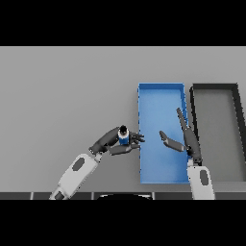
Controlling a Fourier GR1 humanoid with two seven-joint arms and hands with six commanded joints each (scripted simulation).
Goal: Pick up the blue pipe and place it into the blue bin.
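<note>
Grey tabletop (67,96) carried the shallow blue rectangular bin (161,91), and just left of its near-left wall the left hand (115,141) clasped the small, upright blue pipe (123,138), while the right hand (185,139) hung relaxed, fingers straight, over the bin.

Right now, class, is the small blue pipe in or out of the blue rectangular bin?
Out. The blue pipe sits in the left hand, just left of the blue bin wall.

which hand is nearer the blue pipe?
Left. The left hand has its fingers curled round the blue pipe, beside the blue bin. The right hand hovers over the bin, apart.
</note>
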